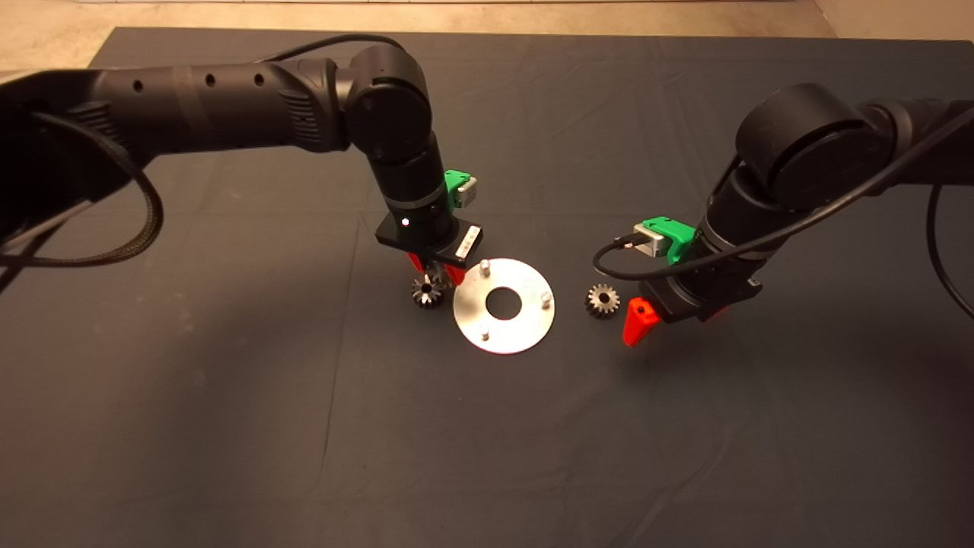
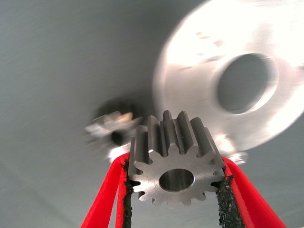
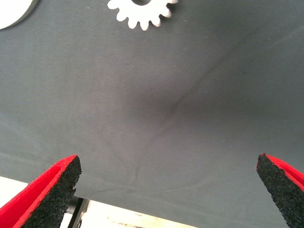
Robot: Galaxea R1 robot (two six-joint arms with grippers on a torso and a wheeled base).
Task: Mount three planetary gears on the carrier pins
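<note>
Left claw (image 2: 173,190) grips one planetary gear (image 2: 175,164) bore-down just left of the disc (image 1: 504,305), apparently for pinning, while right claw (image 3: 166,190) waits wide open at centre-right

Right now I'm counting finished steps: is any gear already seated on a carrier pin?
No: in the head view all three carrier pins on the disc stand bare.
</note>
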